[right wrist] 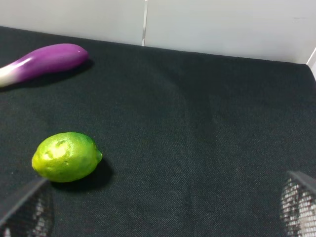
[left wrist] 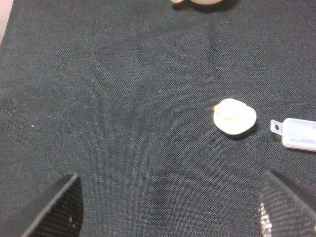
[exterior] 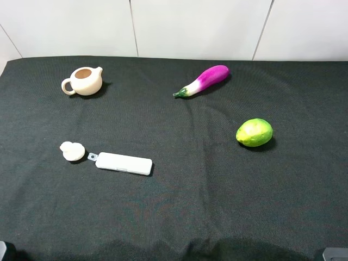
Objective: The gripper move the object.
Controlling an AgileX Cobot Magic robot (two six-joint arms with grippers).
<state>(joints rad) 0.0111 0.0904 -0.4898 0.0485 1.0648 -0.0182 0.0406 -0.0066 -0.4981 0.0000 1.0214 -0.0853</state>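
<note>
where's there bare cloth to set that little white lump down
Widest bare patch: the middle, between the teapot, eggplant, lime and white case. The whole near strip below the case is bare too. It's crowded only where the lump sits almost against the case's tab.

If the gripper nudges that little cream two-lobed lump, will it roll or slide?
The object looks low and squat, so it would likely slide or pivot rather than roll. Its rounded top may slip from pinching fingers. The woven black cloth probably adds drag.
</note>
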